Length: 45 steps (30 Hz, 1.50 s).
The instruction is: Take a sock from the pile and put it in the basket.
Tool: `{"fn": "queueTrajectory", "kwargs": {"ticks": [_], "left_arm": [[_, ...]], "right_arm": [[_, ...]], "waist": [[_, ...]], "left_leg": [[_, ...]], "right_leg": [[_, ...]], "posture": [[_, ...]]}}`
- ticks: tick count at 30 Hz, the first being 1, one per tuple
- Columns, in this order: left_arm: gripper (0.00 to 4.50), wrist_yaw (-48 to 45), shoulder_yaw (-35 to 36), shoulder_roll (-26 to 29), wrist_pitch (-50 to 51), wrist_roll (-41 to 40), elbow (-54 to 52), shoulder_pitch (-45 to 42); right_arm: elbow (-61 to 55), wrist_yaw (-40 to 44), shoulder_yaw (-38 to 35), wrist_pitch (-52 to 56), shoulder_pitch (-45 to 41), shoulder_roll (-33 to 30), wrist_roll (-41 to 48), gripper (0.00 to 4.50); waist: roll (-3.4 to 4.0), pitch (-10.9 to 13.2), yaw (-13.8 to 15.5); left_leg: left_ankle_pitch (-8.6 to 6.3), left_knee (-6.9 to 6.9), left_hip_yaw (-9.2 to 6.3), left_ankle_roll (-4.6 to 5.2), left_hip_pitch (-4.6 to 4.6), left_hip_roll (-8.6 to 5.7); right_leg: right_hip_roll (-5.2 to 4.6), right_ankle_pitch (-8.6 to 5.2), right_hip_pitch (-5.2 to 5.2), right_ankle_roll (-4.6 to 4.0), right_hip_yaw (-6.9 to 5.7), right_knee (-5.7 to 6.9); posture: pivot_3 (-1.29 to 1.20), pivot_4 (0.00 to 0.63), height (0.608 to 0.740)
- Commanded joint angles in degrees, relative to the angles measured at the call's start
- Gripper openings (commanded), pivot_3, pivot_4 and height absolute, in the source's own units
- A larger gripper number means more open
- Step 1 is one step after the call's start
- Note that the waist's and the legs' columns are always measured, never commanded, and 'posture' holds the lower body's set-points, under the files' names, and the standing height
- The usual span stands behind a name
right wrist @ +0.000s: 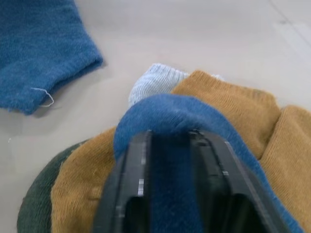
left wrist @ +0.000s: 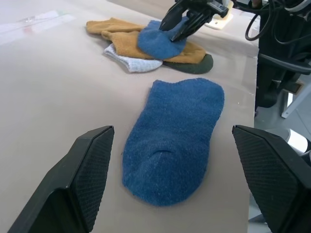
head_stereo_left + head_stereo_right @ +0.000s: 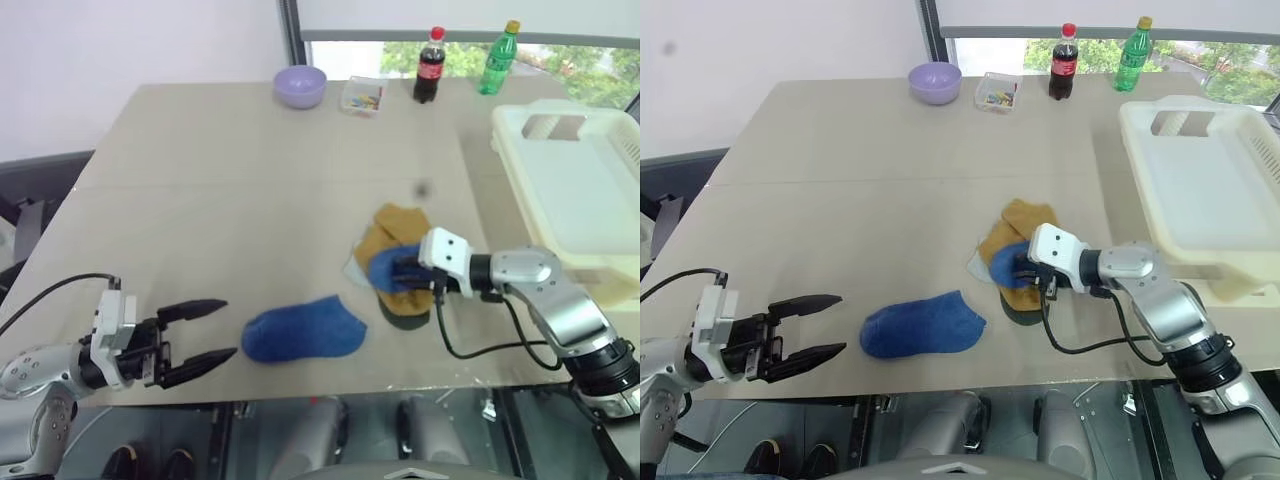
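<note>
On your left, the left end effector [image 3: 197, 340] hangs released over the table [image 3: 200, 180] near its front edge, its fingers spread wide and holding nothing, pointed toward a lone blue sock [image 3: 303, 331] that lies flat by itself, apart from the heap. Further right sits the pile [image 3: 395, 262]: mustard socks overlapping, a pale grey one peeking out on the left side and a dark green one at the near edge. On top lies a second blue sock [image 1: 167, 116], and your right end effector [image 3: 408, 272] has its fingers pinched around a fold of it, the knit bunched up between them. Expect this sock to be light, limp and a little fuzzy, so it will likely drape and swing when raised, and it may drag a mustard neighbour along by friction. A bite on a thick fold near the cuff should hold better than a thin edge. The basket [image 3: 585, 190] stands at the far right of the table, well apart from the pile, and looks empty.
</note>
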Motion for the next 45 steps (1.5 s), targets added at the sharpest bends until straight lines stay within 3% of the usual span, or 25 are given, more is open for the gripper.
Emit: {"fn": "queueTrajectory", "kwargs": {"ticks": [1,5,6,8,16,25,32,45], "left_arm": [[4.19,0.60,1.31,-0.18,-0.70,-0.56,-1.89,-0.13],[4.19,0.86,1.31,-0.14,-0.63,-0.75,-1.98,-0.29],[4.19,0.92,1.34,-0.16,-0.61,-0.80,-1.98,-0.31],[4.19,0.99,1.41,-0.21,-0.61,-0.87,-2.00,-0.30],[4.19,1.19,1.47,-0.20,-0.65,-1.11,-2.06,-0.15],[4.19,1.29,1.14,-0.36,-0.90,-0.90,-1.63,-0.68],[4.19,1.28,0.86,-0.32,-0.81,-0.68,-1.03,-1.53],[4.19,1.16,3.07,-0.06,-0.80,-1.10,-1.66,0.43]], "right_arm": [[-0.42,-0.78,-1.14,-1.15,-1.28,0.88,-0.12,1.14],[0.44,-1.58,-0.07,-1.19,-1.49,1.96,-1.47,1.14],[0.65,-1.63,0.14,-1.27,-1.54,2.05,-1.85,0.63],[1.08,-1.64,0.57,-1.65,-1.56,1.96,-2.82,0.09],[0.89,-0.96,0.09,-1.99,-1.46,1.47,-3.67,0.09],[-3.71,-1.18,-0.25,3.84,-5.18,5.48,1.04,0.09],[5.11,-3.09,7.16,4.83,-12.91,13.84,-3.21,0.09],[32.10,-12.55,14.05,-0.72,-28.20,40.61,-10.60,0.09]], "waist": [[0.00,0.00,0.01],[0.00,0.00,0.01],[0.00,0.00,0.01],[0.00,0.00,0.01],[0.00,0.00,0.01],[0.00,0.00,-0.10],[0.00,0.00,-0.39],[0.03,0.01,-0.92]], "left_leg": [[0.00,0.00,0.00,0.00,0.00,0.00],[0.00,0.00,0.00,0.00,0.00,0.00],[0.01,0.00,0.00,-0.01,0.00,0.00],[0.01,0.00,0.00,-0.01,0.00,0.00],[0.01,0.00,0.00,-0.01,0.00,0.00],[0.01,0.00,-0.01,-0.01,0.00,0.00],[0.02,0.00,0.00,-0.03,0.04,0.01],[0.08,-0.08,0.01,-0.13,0.04,0.02]], "right_leg": [[0.00,0.00,0.00,0.00,0.00,0.01],[0.00,0.00,0.00,0.00,0.00,0.01],[0.00,0.00,0.00,0.00,0.00,0.00],[0.00,0.00,0.00,0.00,0.00,0.00],[0.00,0.00,0.00,0.00,0.00,0.01],[0.01,0.00,-0.02,0.00,0.00,0.02],[0.03,0.01,-0.02,-0.01,0.01,0.07],[0.36,0.08,-0.13,-0.14,0.11,0.10]], "posture": [[0.00,0.150,0.740],[0.00,0.150,0.740],[0.00,0.150,0.740],[0.00,0.150,0.740],[0.00,0.150,0.740],[0.00,0.150,0.740],[0.00,0.150,0.740],[0.00,0.150,0.740]]}}
